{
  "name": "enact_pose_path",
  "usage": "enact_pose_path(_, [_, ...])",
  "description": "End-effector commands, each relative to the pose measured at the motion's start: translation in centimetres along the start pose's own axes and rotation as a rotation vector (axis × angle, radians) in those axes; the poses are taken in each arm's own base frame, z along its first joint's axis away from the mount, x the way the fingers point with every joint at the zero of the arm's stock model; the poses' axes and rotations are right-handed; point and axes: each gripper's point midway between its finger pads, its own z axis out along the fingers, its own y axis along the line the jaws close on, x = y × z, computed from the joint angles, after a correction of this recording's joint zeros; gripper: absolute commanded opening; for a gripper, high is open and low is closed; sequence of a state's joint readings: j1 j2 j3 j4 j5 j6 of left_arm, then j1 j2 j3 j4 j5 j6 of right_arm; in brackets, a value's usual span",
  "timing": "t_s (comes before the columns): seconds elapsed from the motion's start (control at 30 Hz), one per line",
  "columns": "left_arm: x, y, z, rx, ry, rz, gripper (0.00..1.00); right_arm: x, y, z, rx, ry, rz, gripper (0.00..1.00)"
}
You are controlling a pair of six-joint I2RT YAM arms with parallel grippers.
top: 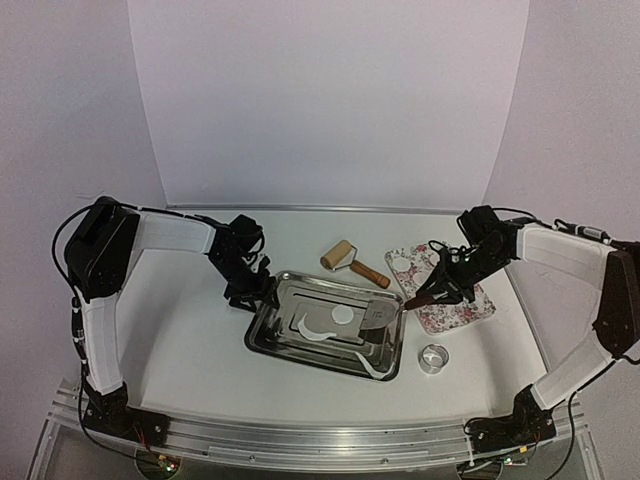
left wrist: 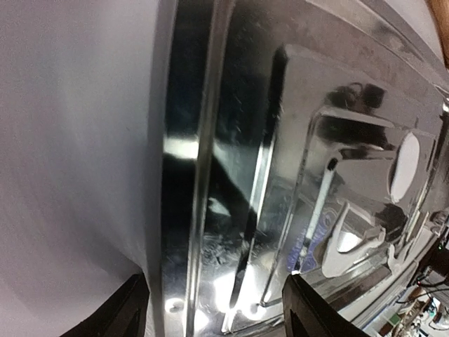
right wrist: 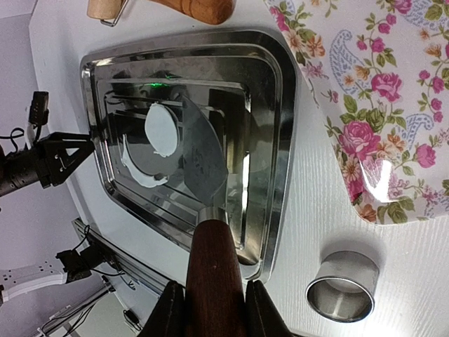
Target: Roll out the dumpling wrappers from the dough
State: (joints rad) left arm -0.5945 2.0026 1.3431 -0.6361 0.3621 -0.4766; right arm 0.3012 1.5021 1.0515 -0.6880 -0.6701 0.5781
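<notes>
White, thin dumpling wrapper (right wrist: 163, 130) looks limp and easily torn: slide the spatula (right wrist: 203, 165), clamped in the right gripper (right wrist: 214, 302), beneath its edge; left gripper (left wrist: 217, 312) stands wide, empty.

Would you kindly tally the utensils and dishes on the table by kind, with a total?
Steel tray: 1
Floral plate: 1
Rolling pin: 1
Ring cutter: 1
Spatula: 1
Total: 5

Left arm (top: 172, 234) and right arm (top: 562, 252): white link covers, black joints, black jaws, thin black cables.
</notes>
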Motion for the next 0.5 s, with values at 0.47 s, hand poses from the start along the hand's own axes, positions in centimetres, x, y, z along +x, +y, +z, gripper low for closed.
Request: enact_pose_path(0.47, [-0.9,2.3,2.2,-0.245,0.012,0.171,0.51,1.1,-3.8,3.2,0.086,0.104,0.005,0.0])
